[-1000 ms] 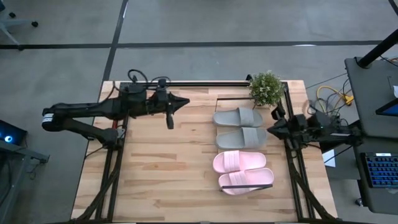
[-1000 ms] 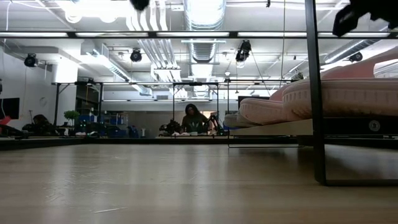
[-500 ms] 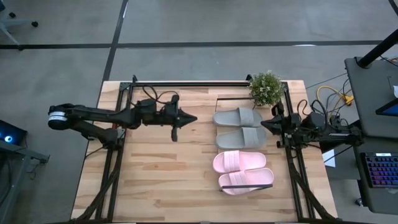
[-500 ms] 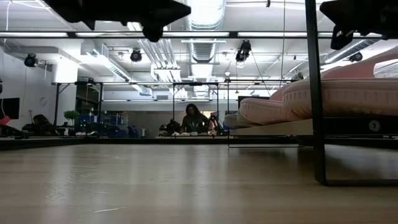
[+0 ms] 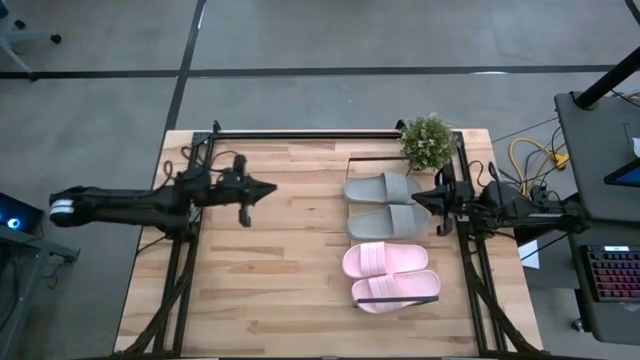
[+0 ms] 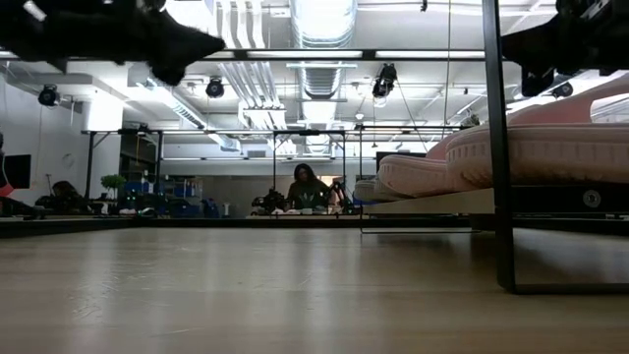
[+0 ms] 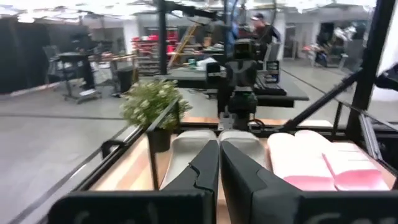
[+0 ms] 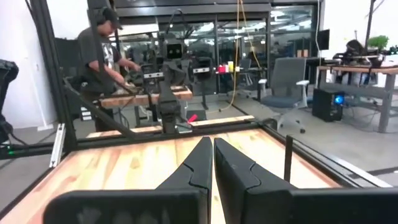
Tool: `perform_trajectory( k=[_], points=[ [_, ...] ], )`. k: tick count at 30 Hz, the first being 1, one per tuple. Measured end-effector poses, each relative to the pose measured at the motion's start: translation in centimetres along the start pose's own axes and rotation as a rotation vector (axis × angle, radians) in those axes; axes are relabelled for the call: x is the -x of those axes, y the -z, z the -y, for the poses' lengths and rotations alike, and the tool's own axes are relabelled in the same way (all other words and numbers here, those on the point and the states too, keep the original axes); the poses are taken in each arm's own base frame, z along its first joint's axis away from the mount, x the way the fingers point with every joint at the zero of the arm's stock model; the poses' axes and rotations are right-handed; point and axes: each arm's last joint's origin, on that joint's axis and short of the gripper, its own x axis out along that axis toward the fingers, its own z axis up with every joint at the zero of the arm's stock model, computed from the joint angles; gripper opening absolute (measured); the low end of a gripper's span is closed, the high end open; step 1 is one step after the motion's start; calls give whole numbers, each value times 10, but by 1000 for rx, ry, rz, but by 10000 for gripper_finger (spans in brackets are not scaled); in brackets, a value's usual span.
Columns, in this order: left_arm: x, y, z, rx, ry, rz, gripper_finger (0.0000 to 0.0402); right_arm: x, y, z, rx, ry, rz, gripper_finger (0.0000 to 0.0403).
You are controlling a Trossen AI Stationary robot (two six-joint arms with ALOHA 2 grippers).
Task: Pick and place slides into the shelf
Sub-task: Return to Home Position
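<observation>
Two grey-green slides (image 5: pixel 386 204) and two pale pink slides (image 5: pixel 390 274) lie soles down, side by side, on the shelf (image 5: pixel 365 165), a light-wood board in a thin black frame at the table's right. My left gripper (image 5: pixel 272 186) hovers shut over the table's left half, pointing level at the slides (image 7: pixel 211 146), well short of them. My right gripper (image 5: pixel 415 199) is shut and hangs just right of the grey-green pair, touching nothing. The low view shows the pink slides (image 6: pixel 550 147) raised on the shelf (image 6: pixel 432 205).
A small potted plant (image 5: pixel 427 142) stands at the shelf's far right corner. A black rail (image 5: pixel 300 133) runs along the table's far edge. Bare plank tabletop (image 5: pixel 280 270) spreads left of the shelf. A person (image 8: pixel 102 50) works beyond the table.
My left gripper has sunk lower and drawn back toward the table's left edge, staying shut. My right gripper has edged slightly toward the grey-green slides, still shut. The slides have not moved.
</observation>
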Motion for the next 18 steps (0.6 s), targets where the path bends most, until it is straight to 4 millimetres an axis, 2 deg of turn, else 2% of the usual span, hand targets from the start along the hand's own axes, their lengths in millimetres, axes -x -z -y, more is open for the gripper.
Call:
perform_trajectory(
  k=[4, 9, 18],
  points=[
    [21, 12, 0, 22, -27, -35, 0, -2, -3, 1, 1, 32, -7, 8],
    [36, 19, -2, -9, -135, -122, 0, -3, -8, 1, 1, 60, -8, 8],
    [48, 40, 1, 61, -131, -171, 0, -5, -14, 1, -2, 77, -15, 8]
  ],
)
